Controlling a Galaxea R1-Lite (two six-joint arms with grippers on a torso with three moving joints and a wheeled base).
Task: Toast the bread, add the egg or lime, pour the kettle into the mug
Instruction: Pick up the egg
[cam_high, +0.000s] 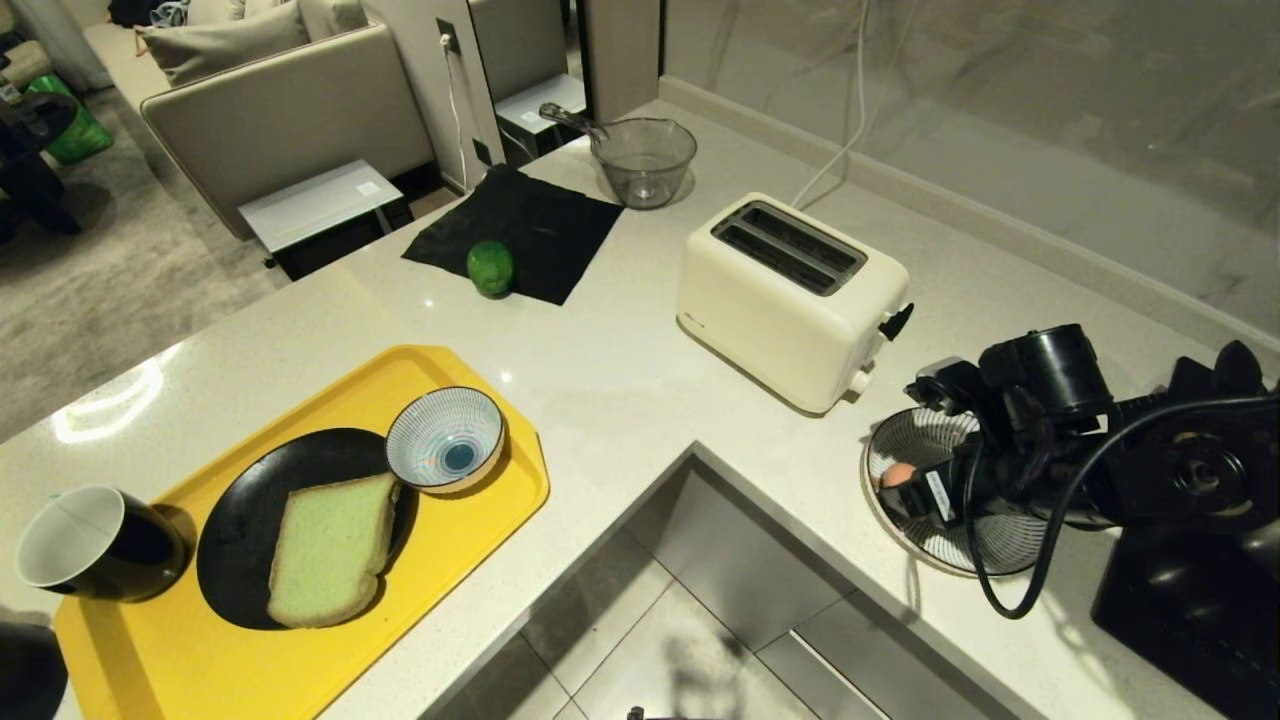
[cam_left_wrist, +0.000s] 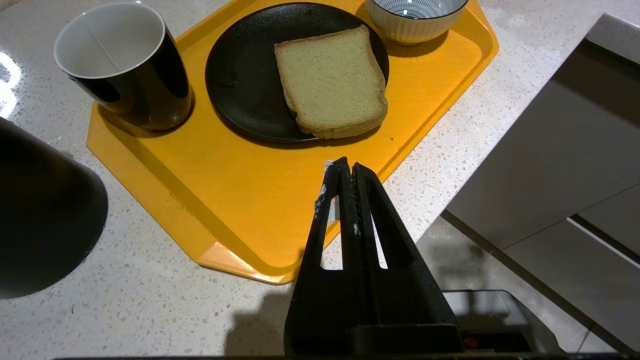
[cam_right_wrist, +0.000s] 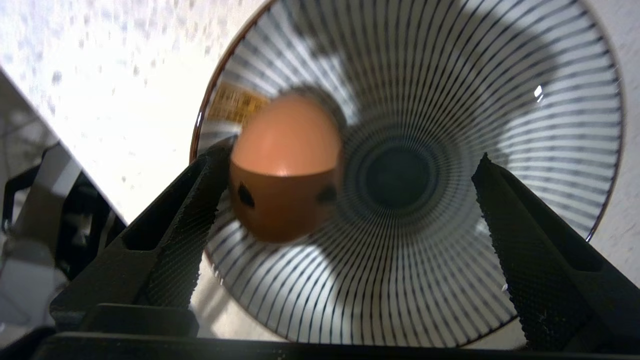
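Speckled pale stone makes up the L-shaped counter (cam_high: 620, 390), glossy and wrapped around an open stretch of tiled floor. At the near left lies a yellow plastic tray (cam_high: 200, 660) with cut corners. On it sits a round matte black plate (cam_left_wrist: 240, 75) carrying the bread (cam_high: 328, 548), a square pale green slice with a thin tan crust. Just right of the plate stands a small ribbed bowl (cam_high: 445, 438), striped blue and white inside. The mug (cam_high: 95, 545), glossy black outside and white inside, stands at the tray's left edge.

Farther back, the lime (cam_high: 491, 267) rests on the near edge of a black cloth (cam_high: 540, 225), with a clear glass bowl (cam_high: 642, 160) behind it. A cream two-slot toaster (cam_high: 790, 300) stands in the middle.

On the right, a shallow dish (cam_right_wrist: 500, 100) with fine radiating stripes holds the egg (cam_right_wrist: 286, 165), pinkish-brown and dark-spotted. The right gripper (cam_right_wrist: 345, 200) hovers over this dish, its textured fingers (cam_right_wrist: 185, 220) spread wide, one just beside the egg.

Near the tray's near edge, the left gripper (cam_left_wrist: 348, 170) hangs with fingers pressed together, empty.
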